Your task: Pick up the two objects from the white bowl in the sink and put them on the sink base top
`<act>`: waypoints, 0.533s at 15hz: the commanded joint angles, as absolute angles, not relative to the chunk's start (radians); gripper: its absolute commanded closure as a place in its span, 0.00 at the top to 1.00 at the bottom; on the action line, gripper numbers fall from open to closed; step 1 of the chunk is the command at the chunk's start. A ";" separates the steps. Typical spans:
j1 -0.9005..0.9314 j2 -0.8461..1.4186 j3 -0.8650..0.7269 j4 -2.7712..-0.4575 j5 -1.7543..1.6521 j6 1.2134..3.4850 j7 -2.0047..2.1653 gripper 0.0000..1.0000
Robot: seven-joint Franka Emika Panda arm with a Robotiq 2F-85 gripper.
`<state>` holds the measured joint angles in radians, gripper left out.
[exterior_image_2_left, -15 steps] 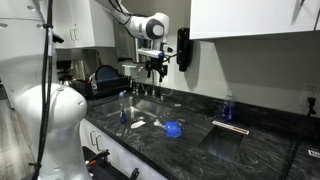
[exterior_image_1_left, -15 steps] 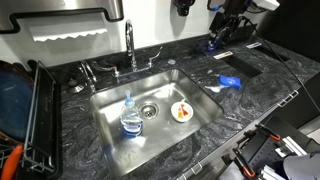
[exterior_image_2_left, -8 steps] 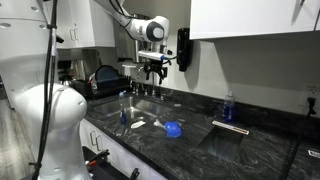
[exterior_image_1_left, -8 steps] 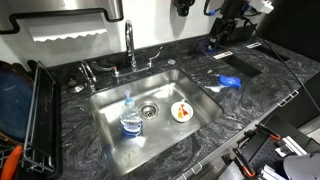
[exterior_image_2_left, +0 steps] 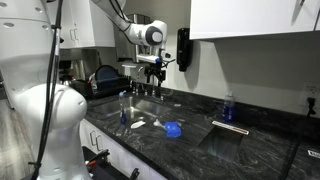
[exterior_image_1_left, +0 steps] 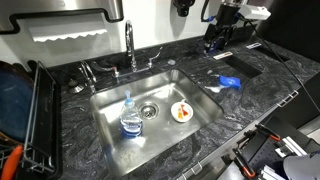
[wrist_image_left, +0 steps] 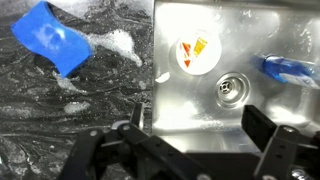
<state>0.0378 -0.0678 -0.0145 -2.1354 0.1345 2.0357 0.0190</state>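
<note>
The white bowl [exterior_image_1_left: 181, 112] sits in the sink [exterior_image_1_left: 120, 145] right of the drain and holds the two orange-and-red objects [exterior_image_1_left: 182, 113]. In the wrist view the bowl [wrist_image_left: 196, 53] with the objects [wrist_image_left: 195, 50] lies at the top, above the drain. My gripper [exterior_image_1_left: 214, 42] hangs high over the back right of the dark stone sink base top [exterior_image_1_left: 245, 110], well away from the bowl. It is open and empty, and its two black fingers [wrist_image_left: 200, 135] straddle the sink's edge. It also shows in an exterior view [exterior_image_2_left: 151, 74].
A clear blue-topped bottle [exterior_image_1_left: 131, 117] stands in the sink left of the drain [exterior_image_1_left: 149, 111]. A blue item [exterior_image_1_left: 230, 82] lies on the countertop right of the sink. The chrome faucet [exterior_image_1_left: 130, 45] rises behind the basin. A black wire dish rack [exterior_image_1_left: 25, 115] stands far left.
My gripper has come down a little, staying high and open. The bowl, objects, bottle and blue item have not moved.
</note>
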 commanded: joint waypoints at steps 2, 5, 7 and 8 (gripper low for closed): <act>0.052 -0.021 0.045 -2.213 0.072 2.214 0.365 1.00; 0.067 0.016 0.064 -2.248 0.007 2.289 0.578 1.00; 0.079 0.042 0.069 -2.265 -0.005 2.299 0.659 1.00; 0.082 0.054 0.069 -2.273 0.008 2.300 0.675 1.00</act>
